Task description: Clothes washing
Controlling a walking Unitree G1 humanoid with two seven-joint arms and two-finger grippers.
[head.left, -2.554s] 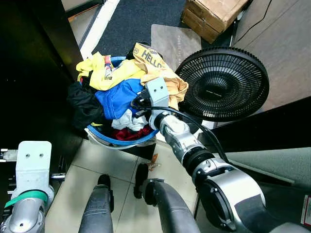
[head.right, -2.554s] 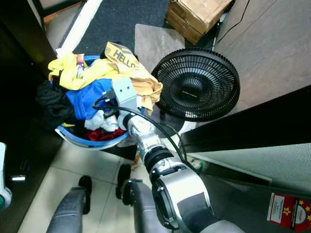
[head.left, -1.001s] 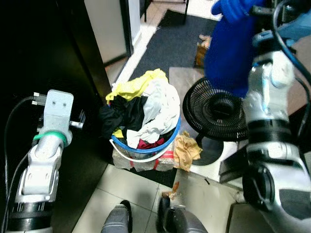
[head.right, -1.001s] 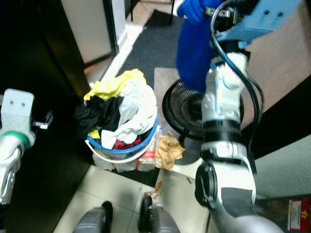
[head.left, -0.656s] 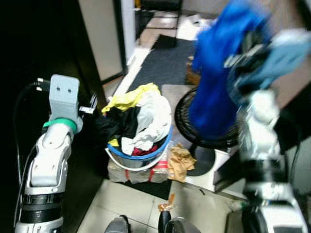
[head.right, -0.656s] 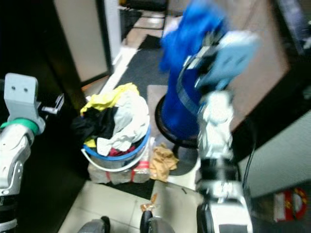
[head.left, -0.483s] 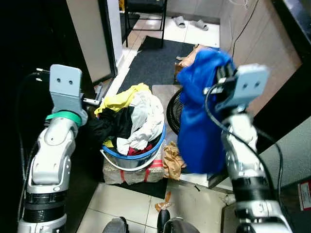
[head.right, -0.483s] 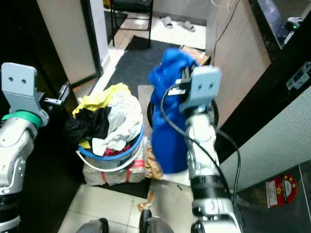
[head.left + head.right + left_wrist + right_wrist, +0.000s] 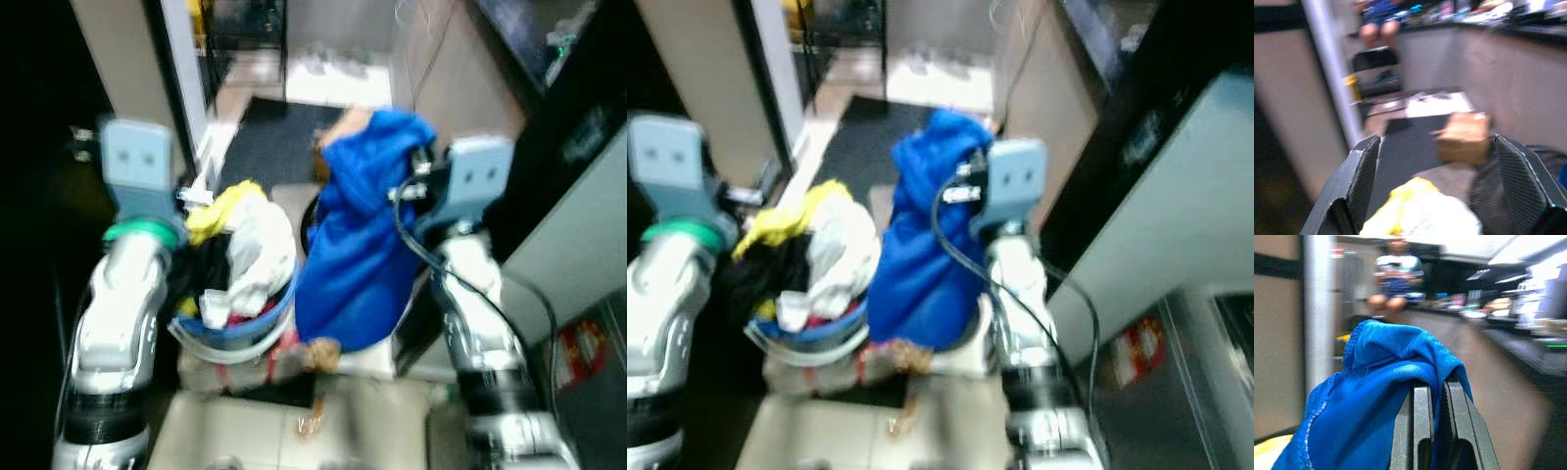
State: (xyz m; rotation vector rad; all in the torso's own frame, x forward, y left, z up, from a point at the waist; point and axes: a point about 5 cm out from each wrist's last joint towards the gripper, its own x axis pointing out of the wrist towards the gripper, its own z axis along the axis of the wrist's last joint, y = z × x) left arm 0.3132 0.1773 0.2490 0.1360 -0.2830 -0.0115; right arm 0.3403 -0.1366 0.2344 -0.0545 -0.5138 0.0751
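The right gripper (image 9: 1431, 396) pinched the blue garment (image 9: 358, 250) — it hung straight down beside the basket's rim (image 9: 279, 305). The left gripper (image 9: 1444, 191) stood spread over the basket.

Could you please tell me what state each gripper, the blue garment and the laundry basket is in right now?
Right gripper: shut on the blue cloth garment.
Blue cloth garment: lifted, hanging beside the basket.
Left gripper: open, holding nothing, above the basket.
Round blue plastic laundry basket: heaped with clothes.
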